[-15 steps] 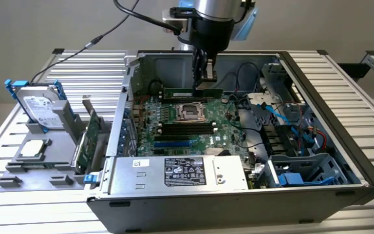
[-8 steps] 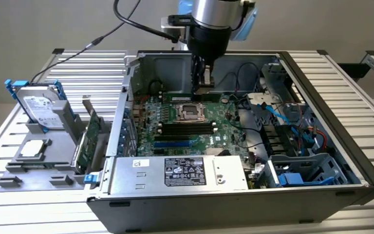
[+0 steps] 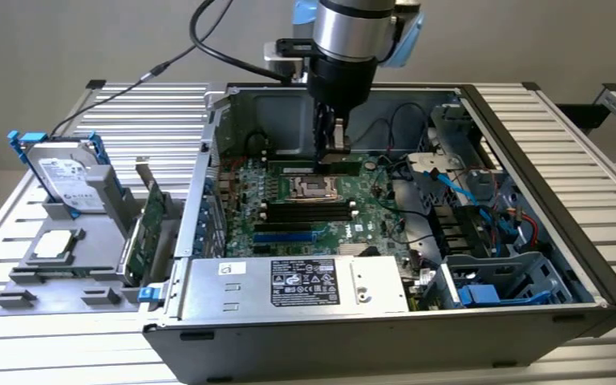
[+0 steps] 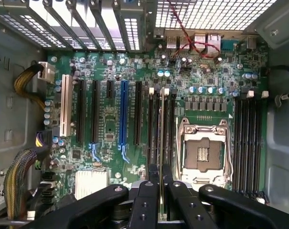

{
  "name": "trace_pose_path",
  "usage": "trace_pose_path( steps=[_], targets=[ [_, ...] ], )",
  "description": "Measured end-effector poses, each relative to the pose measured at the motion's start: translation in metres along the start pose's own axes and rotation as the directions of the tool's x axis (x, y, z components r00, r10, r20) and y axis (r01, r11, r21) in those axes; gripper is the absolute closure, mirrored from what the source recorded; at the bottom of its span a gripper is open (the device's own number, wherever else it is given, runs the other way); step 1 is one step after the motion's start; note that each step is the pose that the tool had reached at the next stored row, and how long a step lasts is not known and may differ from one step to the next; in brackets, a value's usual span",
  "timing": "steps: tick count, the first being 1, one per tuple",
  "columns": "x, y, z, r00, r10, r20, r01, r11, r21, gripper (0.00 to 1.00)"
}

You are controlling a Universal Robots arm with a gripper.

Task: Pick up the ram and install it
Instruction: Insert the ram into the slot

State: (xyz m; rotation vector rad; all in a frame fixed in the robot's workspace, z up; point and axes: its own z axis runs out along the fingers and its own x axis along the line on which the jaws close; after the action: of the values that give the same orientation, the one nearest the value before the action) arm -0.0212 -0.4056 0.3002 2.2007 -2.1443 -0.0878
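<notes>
**Gripper and ram.** The gripper reaches down into the open computer case. Its fingers are pressed against both faces of the ram, pinching it near its middle. The ram stands on edge, in line with the black memory slots beside the CPU socket. It cannot be told whether the ram is seated in a slot or just above one.

**Nearby items.**
- The metal frame of the CPU socket lies just beside the ram.
- A second bank of memory slots sits on the far side of the socket.
- The expansion slots, including a blue slot and a white slot, run parallel to the ram.
- Small capacitors stand near one end of the ram.
- A silver heat sink and sleeved cable bundles lie well apart from the ram.

**Edges and clearance.**
- The case is open on top, and its walls enclose the board on all sides.
- The power supply occupies the near edge.
- Blue cables and a drive cage fill the exterior view's right.
- Outside the case, on the exterior view's left, a hard drive and an expansion card stand in a grey holder on the table.
</notes>
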Motion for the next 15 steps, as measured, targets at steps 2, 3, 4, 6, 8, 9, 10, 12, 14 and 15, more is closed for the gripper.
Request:
trace_pose_path(
  steps=[2,3,4,6,8,9,10,12,14,15],
  targets=[
    [0.0,0.0001,0.0036,1.0,-0.001,0.0,0.001,1.0,0.0035,0.86],
    [0.0,0.0003,0.0055,1.0,-0.001,0.0001,0.001,1.0,0.004,0.86],
    [0.0,0.0006,0.0074,1.0,-0.001,0.0001,0.001,1.0,0.0042,0.86],
    [0.001,0.0014,0.0112,1.0,-0.001,-0.0001,0.001,1.0,0.0042,0.86],
    [0.001,0.0021,0.0149,1.0,-0.002,0.0,0.002,1.0,0.0043,0.86],
    [0.001,0.0024,0.0167,1.0,-0.002,-0.0001,0.002,1.0,0.0043,0.86],
    [0.001,0.0027,0.0185,1.0,-0.003,-0.0002,0.003,1.0,0.0043,0.86],
    [0.001,0.0031,0.0222,1.0,-0.003,-0.0003,0.003,1.0,0.0047,0.86],
    [0.001,0.0034,0.0259,1.0,-0.003,-0.0003,0.003,1.0,0.0054,0.86],
    [0.001,0.0034,0.0277,1.0,-0.003,-0.0003,0.003,1.0,0.0063,0.86]
  ],
)
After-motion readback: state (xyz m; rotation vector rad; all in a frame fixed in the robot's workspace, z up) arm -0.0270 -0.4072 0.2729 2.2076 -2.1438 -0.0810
